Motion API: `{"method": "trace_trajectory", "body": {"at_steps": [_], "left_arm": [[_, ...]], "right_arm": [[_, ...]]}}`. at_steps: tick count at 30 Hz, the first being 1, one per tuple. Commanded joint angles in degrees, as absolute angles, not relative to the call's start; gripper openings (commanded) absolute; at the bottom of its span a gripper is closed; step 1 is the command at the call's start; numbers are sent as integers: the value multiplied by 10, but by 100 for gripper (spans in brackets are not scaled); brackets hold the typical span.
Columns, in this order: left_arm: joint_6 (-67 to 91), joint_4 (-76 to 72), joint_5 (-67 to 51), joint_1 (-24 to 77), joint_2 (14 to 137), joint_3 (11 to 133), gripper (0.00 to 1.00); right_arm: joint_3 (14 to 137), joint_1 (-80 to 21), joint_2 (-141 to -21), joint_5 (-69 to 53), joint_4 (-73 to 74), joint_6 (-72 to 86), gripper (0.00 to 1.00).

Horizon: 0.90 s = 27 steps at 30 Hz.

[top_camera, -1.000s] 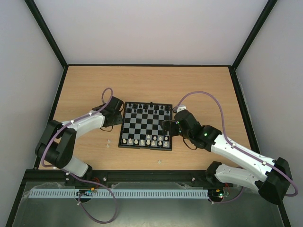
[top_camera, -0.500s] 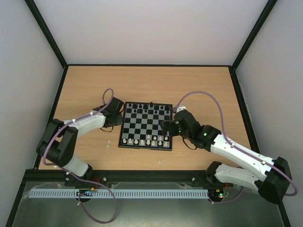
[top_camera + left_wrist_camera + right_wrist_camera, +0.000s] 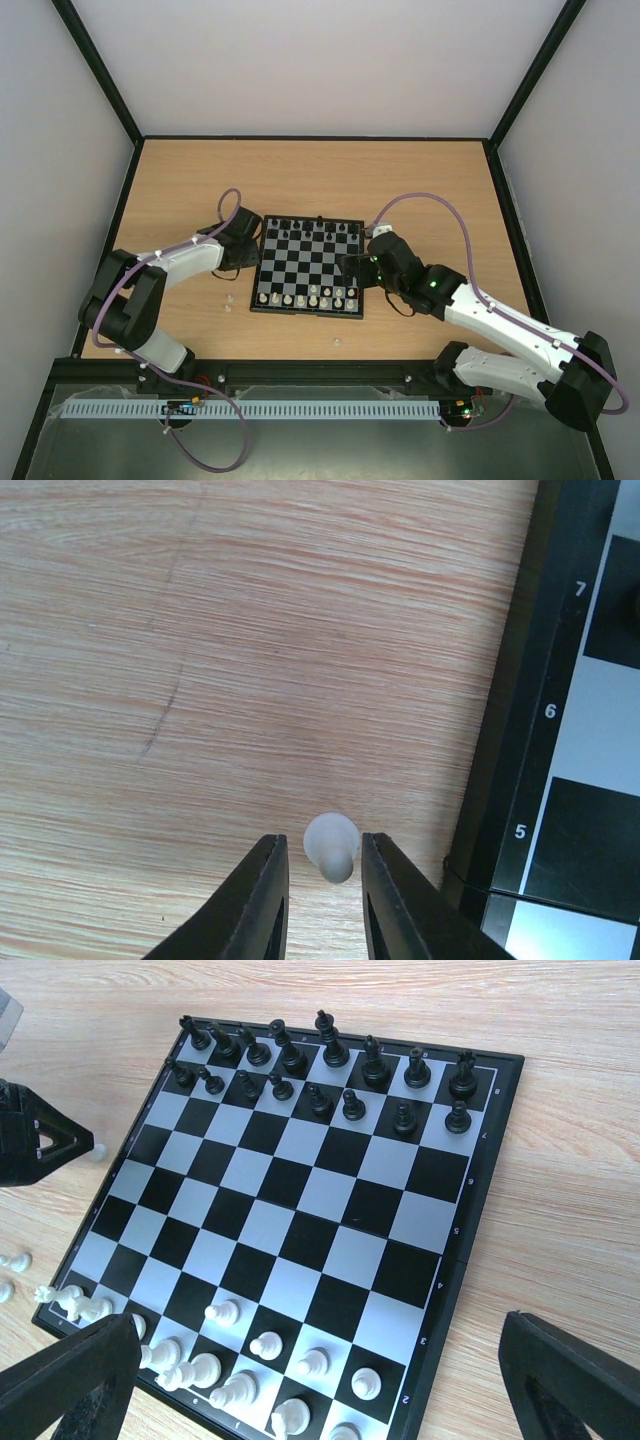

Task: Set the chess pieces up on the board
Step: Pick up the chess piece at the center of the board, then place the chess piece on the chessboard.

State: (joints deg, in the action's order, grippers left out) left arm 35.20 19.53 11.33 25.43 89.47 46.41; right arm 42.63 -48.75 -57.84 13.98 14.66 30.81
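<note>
Wooden counter [image 3: 330,180] carries the board [image 3: 305,268] at its centre. Black pieces [image 3: 330,1045] fill the two far rows, and white pieces [image 3: 265,1345] cluster at the near edge. The left end effector [image 3: 327,852] narrowly straddles a pawn [image 3: 331,837] on the counter just beside the board's left frame; I cannot tell whether it pinches it. The right end effector [image 3: 320,1330] gapes wide over the board.

Board [image 3: 300,1210] flat; black pieces [image 3: 290,1060] on far rows; whitish pieces [image 3: 265,1345] near edge, some off-board.

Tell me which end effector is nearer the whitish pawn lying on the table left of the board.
Left. The left end effector straddles the pawn, a finger either side, beside the board's left frame. The right end effector hangs open at the board's opposite edge.
</note>
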Motion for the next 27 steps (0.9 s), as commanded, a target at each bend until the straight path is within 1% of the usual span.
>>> {"method": "trace_trajectory", "body": {"at_steps": [1, 7, 10, 16, 21, 27], "left_arm": [[352, 188, 110, 251, 906, 453, 22], [350, 190, 111, 251, 904, 454, 7], [350, 195, 111, 251, 900, 458, 5], [350, 251, 104, 281, 843, 480, 3], [349, 327, 99, 360, 794, 525, 5], [353, 360, 79, 446, 798, 553, 6]], "right_arm": [[429, -488, -583, 141, 142, 305, 99], [428, -488, -582, 141, 142, 304, 99], [429, -488, -582, 142, 142, 305, 99], [428, -488, -578, 150, 142, 306, 99], [426, -487, -570, 161, 144, 308, 98], [425, -487, -557, 184, 147, 315, 98]]}}
